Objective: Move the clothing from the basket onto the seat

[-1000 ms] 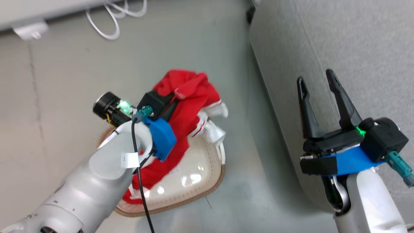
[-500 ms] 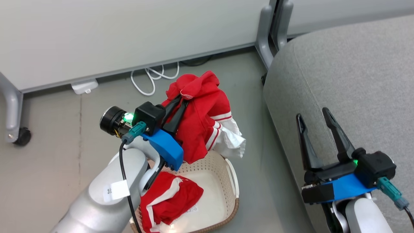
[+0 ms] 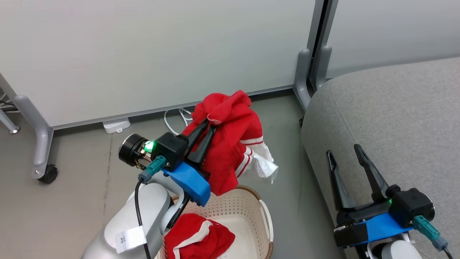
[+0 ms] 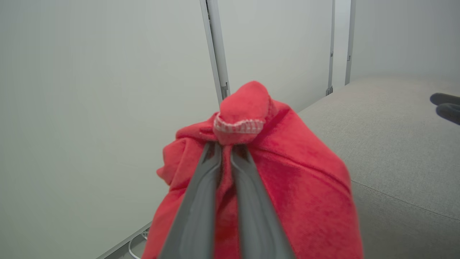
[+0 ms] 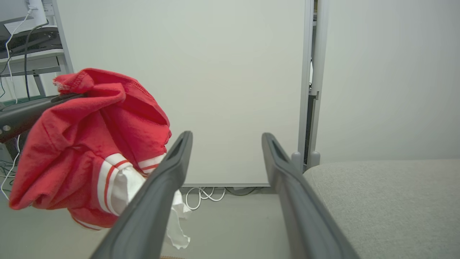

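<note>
My left gripper [image 3: 212, 123] is shut on a red garment of the clothing [image 3: 233, 151], which hangs in the air above the cream basket [image 3: 264, 225], its white trim dangling at the right. The left wrist view shows the closed fingers [image 4: 205, 194] pinching a bunched red fold [image 4: 298, 180]. A second red garment [image 3: 201, 239] lies inside the basket. The grey seat [image 3: 395, 118] is to the right. My right gripper [image 3: 343, 151] stands open over the seat's near edge, empty; the right wrist view has its spread fingers [image 5: 169, 187] beside the hanging garment [image 5: 82, 144] and the seat [image 5: 388, 201].
Pale partition panels [image 3: 143, 54] stand behind, on grey legs with a castor [image 3: 48, 174]. White cables [image 3: 176, 117] and a white box [image 3: 115, 125] lie on the floor by the panel. A grey post [image 3: 309, 75] stands next to the seat's corner.
The head camera has tilted up, so the whole picture shifted. My left gripper has lifted the red garment out of the basket, uncovering the second garment. The right gripper has stayed open.
</note>
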Tool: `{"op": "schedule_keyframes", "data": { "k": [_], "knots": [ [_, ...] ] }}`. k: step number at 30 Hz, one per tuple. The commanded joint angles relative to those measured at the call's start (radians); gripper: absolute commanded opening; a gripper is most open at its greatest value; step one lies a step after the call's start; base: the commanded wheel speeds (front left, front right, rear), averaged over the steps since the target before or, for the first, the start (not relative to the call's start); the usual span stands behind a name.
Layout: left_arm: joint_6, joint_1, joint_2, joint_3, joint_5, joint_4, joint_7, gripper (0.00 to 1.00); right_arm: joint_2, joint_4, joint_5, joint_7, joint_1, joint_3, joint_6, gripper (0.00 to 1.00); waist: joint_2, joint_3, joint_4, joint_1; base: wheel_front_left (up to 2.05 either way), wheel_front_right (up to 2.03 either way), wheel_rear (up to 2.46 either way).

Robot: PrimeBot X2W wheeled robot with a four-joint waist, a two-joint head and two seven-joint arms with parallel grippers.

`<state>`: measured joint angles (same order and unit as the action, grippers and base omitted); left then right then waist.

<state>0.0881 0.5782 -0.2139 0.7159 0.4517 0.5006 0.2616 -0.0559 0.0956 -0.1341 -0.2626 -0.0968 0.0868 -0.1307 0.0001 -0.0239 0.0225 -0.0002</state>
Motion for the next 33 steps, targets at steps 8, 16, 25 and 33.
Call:
{"op": "schedule_keyframes", "data": {
  "k": [8, 16, 25, 33],
  "knots": [
    [0.011, -0.024, 0.007, -0.018, -0.03, -0.01, 0.005, 0.0, 0.006, -0.001, -0.016, -0.003, 0.014, 0.026, 0.0, 1.0, -0.0001, 0.011, -0.008, 0.0002, 0.0, 0.0, 0.0],
    [0.023, 0.008, 0.021, -0.01, -0.051, 0.001, 0.005, 0.0, 0.006, 0.002, -0.051, -0.003, -0.047, 0.158, 0.0, 1.0, -0.0001, -0.008, -0.014, 0.0002, 0.0, 0.0, 0.0],
    [0.032, 0.035, 0.049, 0.001, -0.073, 0.019, 0.005, 0.0, 0.005, 0.048, -0.122, -0.003, -0.137, 0.333, 0.0, 1.0, -0.0001, -0.034, -0.026, 0.0002, 0.0, 0.0, 0.0],
    [0.039, 0.055, 0.071, 0.012, -0.085, 0.024, 0.005, 0.0, 0.005, 0.168, -0.144, -0.003, -0.228, 0.424, 0.0, 1.0, -0.0001, -0.05, -0.038, 0.0002, 0.0, 0.0, 0.0]
  ]
}}
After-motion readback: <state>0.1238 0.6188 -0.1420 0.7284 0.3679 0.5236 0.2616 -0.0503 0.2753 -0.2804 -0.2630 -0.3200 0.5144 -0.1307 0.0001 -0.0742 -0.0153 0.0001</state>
